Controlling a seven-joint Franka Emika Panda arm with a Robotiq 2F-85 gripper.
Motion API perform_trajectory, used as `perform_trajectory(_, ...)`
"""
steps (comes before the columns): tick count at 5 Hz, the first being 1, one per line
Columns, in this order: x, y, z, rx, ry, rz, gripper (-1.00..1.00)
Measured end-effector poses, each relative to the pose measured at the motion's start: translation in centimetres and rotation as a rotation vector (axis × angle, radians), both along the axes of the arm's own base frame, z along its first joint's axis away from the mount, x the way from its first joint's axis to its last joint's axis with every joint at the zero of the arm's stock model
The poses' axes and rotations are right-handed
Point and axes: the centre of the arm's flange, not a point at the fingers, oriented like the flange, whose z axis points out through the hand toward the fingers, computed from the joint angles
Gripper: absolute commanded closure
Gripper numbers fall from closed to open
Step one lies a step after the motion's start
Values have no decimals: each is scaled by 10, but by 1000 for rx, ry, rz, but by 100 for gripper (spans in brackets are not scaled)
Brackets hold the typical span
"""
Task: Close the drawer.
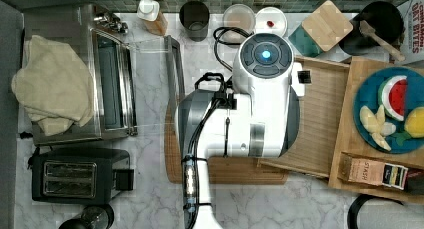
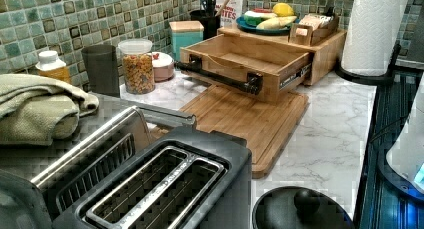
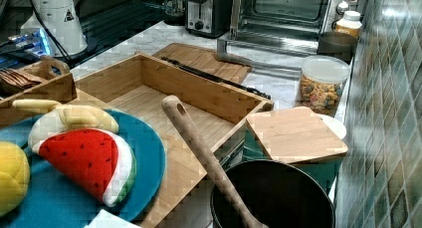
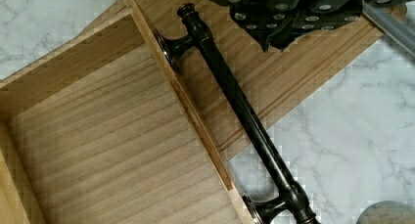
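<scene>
The drawer (image 2: 250, 59) is a light-wood tray pulled out of the wooden stand (image 2: 320, 54), and it holds nothing. A dark metal bar handle (image 2: 215, 75) runs across its front. In the top view my arm (image 1: 250, 114) hangs over the front part of the drawer (image 1: 320, 124). The wrist view looks down on the drawer floor (image 4: 112, 150) and the handle (image 4: 240, 106). My gripper (image 4: 284, 23) shows there as a dark shape above the bamboo cutting board (image 4: 293, 67), on the outer side of the handle and apart from it.
The cutting board (image 2: 240, 119) lies under the drawer's front. A toaster oven's open glass door (image 1: 172, 74) reaches toward it in the top view's left. A black toaster (image 1: 75, 179), a snack jar (image 2: 137, 66), a fruit plate (image 1: 395, 109) and a paper towel roll (image 2: 375, 29) stand around.
</scene>
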Motion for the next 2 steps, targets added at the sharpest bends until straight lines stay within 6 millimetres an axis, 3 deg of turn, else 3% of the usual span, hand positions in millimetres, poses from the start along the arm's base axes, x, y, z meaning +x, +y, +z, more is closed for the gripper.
perform_trajectory(2,1,-2,-10,-6,-19,28,100)
